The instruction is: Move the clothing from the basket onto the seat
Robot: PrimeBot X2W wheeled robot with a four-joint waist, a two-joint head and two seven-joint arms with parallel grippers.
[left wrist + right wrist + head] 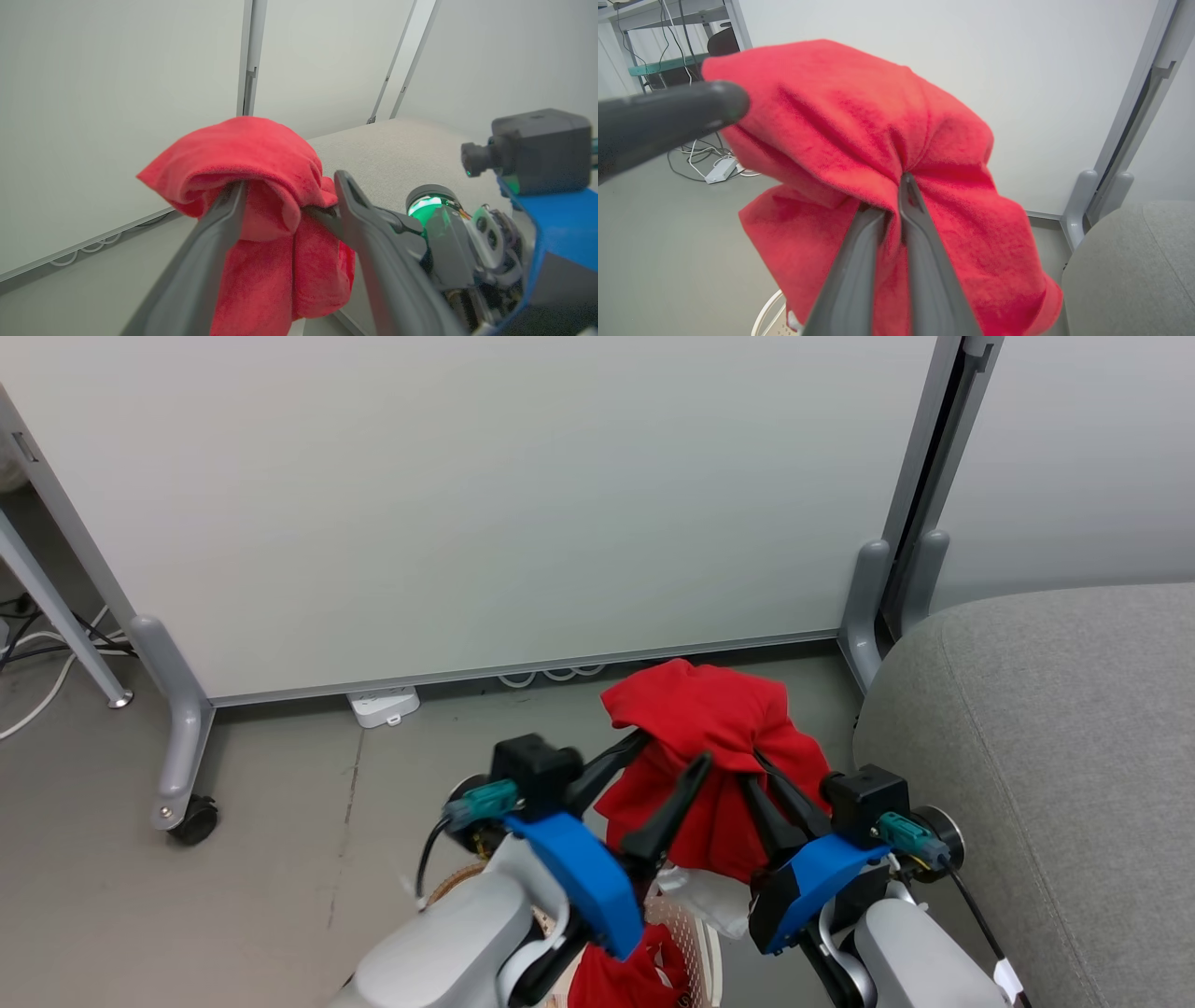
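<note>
Clothing, counted: two red garments. Plain red garment (pixel 705 719) held aloft above the basket (pixel 695 938), pinched at a gathered fold between the closed fingers of the right gripper (pixel 891 198). Bulk bunched over and past the fingertips, rest hanging down. Left gripper (pixel 672 749) just beside, jaws spread wide, gripping nothing. One finger tucked under a drape of the same cloth, the other bare alongside it.

Second garment (pixel 624 980), red with white printing, low in the basket beneath both wrists. Largely covered by the left arm (pixel 457 943) and cut by the bottom edge of the head view. White patch (pixel 705 891) next to it, hard to identify. Basket mostly hidden: a stretch of perforated wall and a bit of brown rim visible.

Seat (pixel 1046 756), one, grey, to the right of the raised garment and apart from it, cut off by the frame edge. Two grippers, one basket.
</note>
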